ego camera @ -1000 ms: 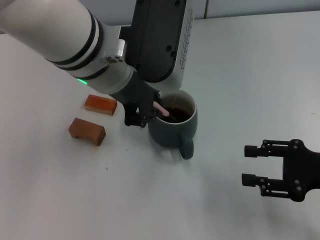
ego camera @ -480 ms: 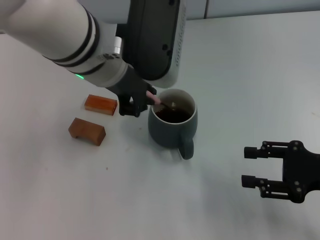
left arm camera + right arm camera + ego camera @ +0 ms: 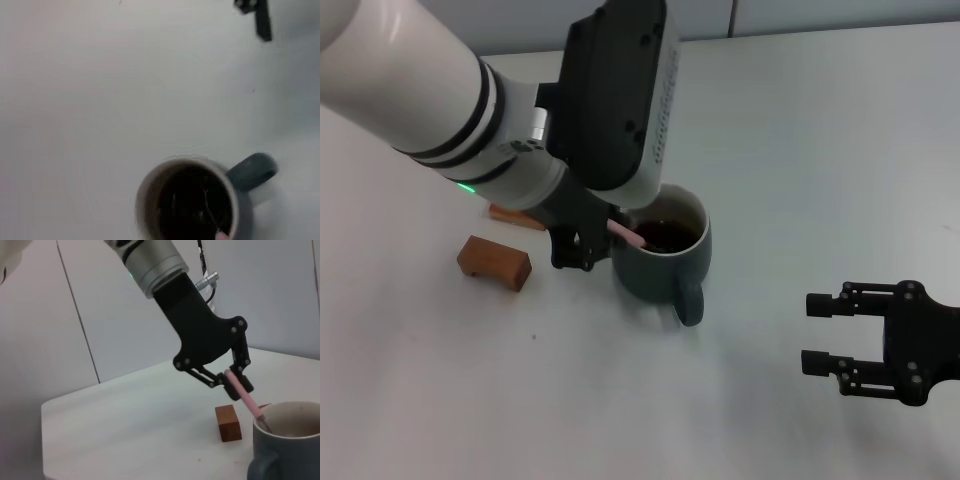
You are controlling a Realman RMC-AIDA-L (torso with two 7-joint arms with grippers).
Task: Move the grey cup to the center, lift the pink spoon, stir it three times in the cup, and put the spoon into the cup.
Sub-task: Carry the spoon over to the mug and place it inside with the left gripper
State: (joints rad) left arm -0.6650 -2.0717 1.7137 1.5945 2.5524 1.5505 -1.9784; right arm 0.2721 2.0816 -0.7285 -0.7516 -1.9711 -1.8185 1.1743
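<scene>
The grey cup [image 3: 662, 258] stands near the middle of the white table with dark liquid inside and its handle toward me. It also shows in the left wrist view [image 3: 192, 202] and the right wrist view [image 3: 289, 447]. My left gripper [image 3: 588, 240] is at the cup's left rim, shut on the pink spoon [image 3: 628, 236]. The spoon slants down into the cup, its bowl hidden in the liquid. In the right wrist view the gripper [image 3: 231, 381] pinches the upper handle of the spoon [image 3: 246, 398]. My right gripper [image 3: 822, 333] is open and empty, well right of the cup.
Two brown blocks lie left of the cup: one [image 3: 494, 261] in the open, the other [image 3: 505, 212] mostly hidden behind my left arm. One block [image 3: 229, 423] shows in the right wrist view. The table's right side holds only my right gripper.
My left gripper has swung with the spoon around the cup's left rim, first back and then forward and down. The spoon stays in the liquid. The right arm has not moved.
</scene>
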